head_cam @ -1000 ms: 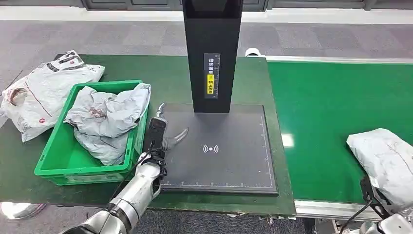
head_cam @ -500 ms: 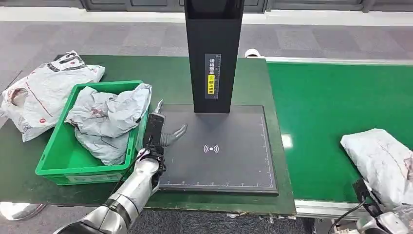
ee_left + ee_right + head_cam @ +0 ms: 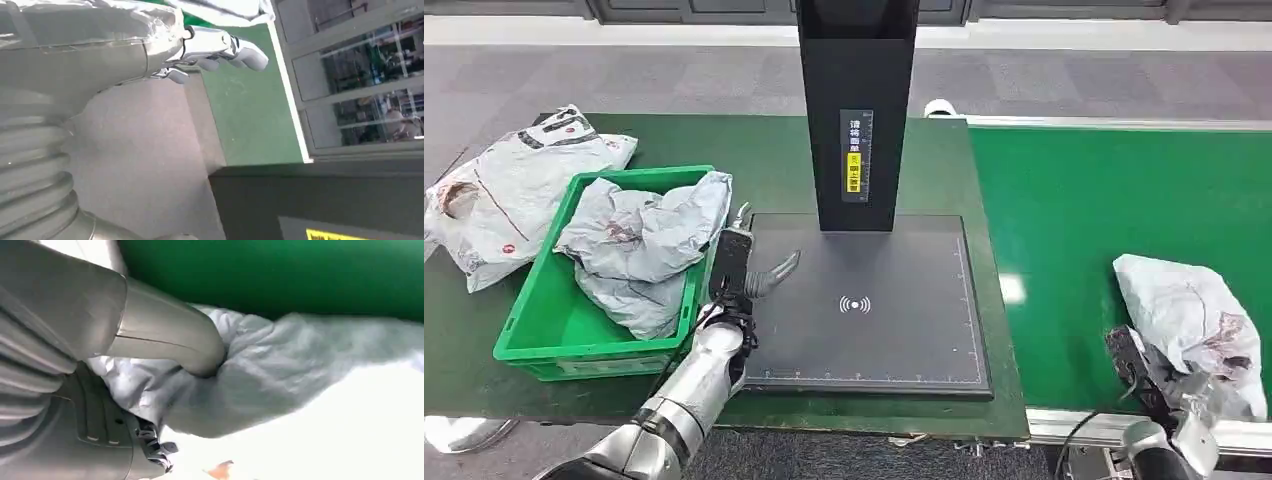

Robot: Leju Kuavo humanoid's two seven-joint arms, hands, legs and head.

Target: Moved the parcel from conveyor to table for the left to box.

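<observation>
Grey parcel (image 3: 1189,325) lying at conveyor's (image 3: 1084,220) near edge, apparently clamped by right robot hand (image 3: 1146,375), thumb pressed in. Left robot hand (image 3: 742,270) over scanner pad (image 3: 874,310), fingers spread, holding nothing.

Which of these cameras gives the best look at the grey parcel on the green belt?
The head view: it shows the whole parcel lying on the conveyor, with the right hand at its near edge. The right wrist view is too close, showing just crumpled wrapping under the thumb. The left wrist view faces elsewhere.
</observation>
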